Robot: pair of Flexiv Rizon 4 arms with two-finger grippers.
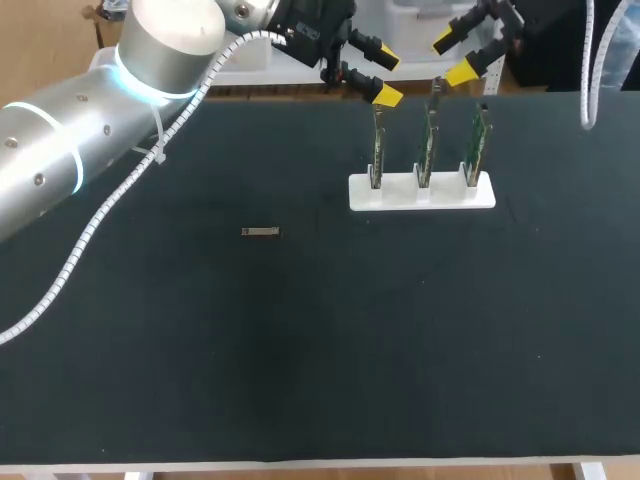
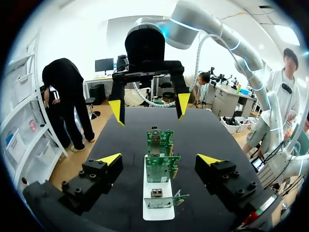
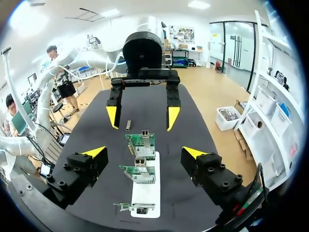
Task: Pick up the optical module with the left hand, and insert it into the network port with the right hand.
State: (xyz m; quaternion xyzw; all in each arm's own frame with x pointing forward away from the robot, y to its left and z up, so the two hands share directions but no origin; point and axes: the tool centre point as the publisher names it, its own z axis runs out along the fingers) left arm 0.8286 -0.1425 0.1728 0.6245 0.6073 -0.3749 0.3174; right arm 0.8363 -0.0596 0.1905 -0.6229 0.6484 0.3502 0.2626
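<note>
The optical module [image 1: 260, 232], a small silver bar, lies flat on the black mat, left of the middle; the right wrist view shows the module [image 3: 128, 125] beyond the boards. Three green network boards [image 1: 425, 150] stand upright in a white holder [image 1: 422, 193]. My left gripper [image 1: 386, 77] hangs open above the holder's left end, nothing between its fingers. My right gripper [image 1: 455, 57] hangs open above the holder's right part, facing the left one. In the left wrist view my own gripper [image 2: 159, 159] straddles the row of boards [image 2: 160, 169], with the right gripper [image 2: 148, 107] opposite.
The holder [image 3: 145, 193] stands near the table's far edge, right of centre. A white cable loom [image 1: 110, 215] hangs from my left arm over the mat's left part. The black mat [image 1: 320, 350] spreads towards the near edge.
</note>
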